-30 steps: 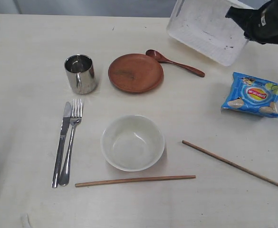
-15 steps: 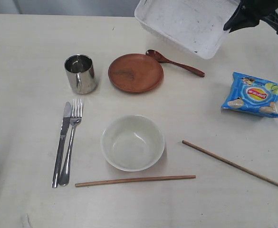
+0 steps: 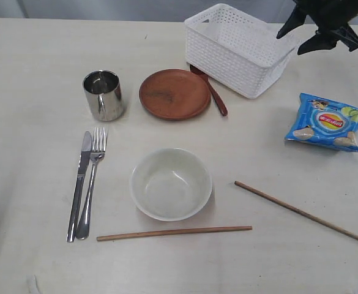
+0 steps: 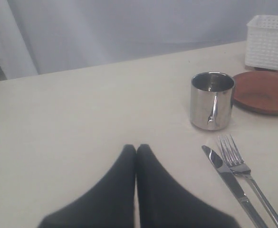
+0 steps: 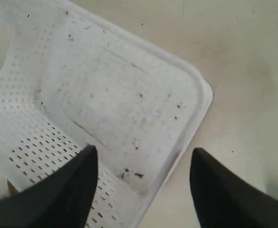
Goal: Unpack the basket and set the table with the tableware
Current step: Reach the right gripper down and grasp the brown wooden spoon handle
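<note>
The basket [image 3: 234, 52] stands upright at the far right of the worktop [image 3: 32, 73]. The right jaws hang released and spread above its right-hand corner, not touching it; the left jaws are clenched together, empty.

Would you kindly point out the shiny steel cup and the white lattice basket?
Shiny steel cup [image 3: 104, 105]: exterior view, its side wall.
White lattice basket [image 3: 223, 58]: exterior view, its near wall.

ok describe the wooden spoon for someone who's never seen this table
Find the white lattice basket at the top of the exterior view, with the reddish-brown plate beside it. The spoon lies in the gap between them, along the plate's rim. It is the only dark red utensil, shorter and thicker than the chopsticks.
</note>
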### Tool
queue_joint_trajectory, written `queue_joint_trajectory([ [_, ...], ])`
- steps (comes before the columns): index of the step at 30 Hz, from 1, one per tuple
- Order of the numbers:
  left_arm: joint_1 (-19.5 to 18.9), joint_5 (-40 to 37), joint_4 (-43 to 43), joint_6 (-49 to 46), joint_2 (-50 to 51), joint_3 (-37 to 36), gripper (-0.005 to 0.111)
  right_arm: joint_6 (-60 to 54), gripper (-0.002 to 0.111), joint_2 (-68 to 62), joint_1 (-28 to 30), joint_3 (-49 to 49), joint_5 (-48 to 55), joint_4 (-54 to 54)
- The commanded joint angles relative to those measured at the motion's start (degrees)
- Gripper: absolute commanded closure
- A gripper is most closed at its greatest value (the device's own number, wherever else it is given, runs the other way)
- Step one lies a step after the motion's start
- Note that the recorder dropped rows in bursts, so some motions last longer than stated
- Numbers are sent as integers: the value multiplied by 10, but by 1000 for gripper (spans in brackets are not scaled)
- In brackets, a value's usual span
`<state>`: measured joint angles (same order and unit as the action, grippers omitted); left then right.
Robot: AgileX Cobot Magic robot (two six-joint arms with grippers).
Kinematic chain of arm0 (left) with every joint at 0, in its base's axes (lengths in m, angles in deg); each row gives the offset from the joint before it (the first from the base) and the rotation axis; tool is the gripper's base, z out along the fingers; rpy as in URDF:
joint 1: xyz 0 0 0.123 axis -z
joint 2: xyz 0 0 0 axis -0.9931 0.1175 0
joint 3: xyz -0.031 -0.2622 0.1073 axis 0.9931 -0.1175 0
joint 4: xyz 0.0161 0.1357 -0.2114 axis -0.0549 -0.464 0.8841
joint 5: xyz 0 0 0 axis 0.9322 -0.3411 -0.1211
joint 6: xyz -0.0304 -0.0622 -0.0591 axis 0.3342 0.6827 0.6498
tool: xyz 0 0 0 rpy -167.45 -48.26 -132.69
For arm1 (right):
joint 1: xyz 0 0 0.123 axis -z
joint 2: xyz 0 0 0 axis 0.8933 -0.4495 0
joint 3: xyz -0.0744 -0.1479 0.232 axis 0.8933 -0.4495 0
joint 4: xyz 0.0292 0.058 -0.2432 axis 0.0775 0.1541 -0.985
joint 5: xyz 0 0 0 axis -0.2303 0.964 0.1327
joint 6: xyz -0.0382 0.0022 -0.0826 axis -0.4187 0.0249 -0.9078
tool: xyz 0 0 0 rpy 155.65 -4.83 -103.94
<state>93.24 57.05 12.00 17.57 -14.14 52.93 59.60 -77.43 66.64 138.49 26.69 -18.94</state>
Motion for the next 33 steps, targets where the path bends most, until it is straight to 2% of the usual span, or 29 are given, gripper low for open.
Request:
queue_joint_trajectory([
  [1, -1, 3, 1, 0, -2, -1, 107, -24, 55, 22, 5, 5, -11, 1],
  [7, -1, 3, 1, 0, -2, -1, 107, -74, 58, 84, 5, 5, -22, 1],
  [10, -1, 3, 1, 0, -2, -1, 107, -110, 61, 119, -1, 5, 15, 1],
  [12, -1, 3, 1, 0, -2, -1, 107, -147, 63, 137, -13, 2, 53, -3],
  [16, -1, 3, 1, 0, -2, -1, 107, -153, 67, 178, -47, -43, 71, -33],
  [22, -1, 3, 1, 0, -2, -1, 107, -176, 67, 248, -134, -183, 19, -33],
  [27, -1, 3, 1, 0, -2, -1, 107, -174, 67, 239, -216, -258, -49, -64],
  [33, -1, 3, 1, 0, -2, -1, 107, -140, 67, 186, -236, -261, -104, -75],
])
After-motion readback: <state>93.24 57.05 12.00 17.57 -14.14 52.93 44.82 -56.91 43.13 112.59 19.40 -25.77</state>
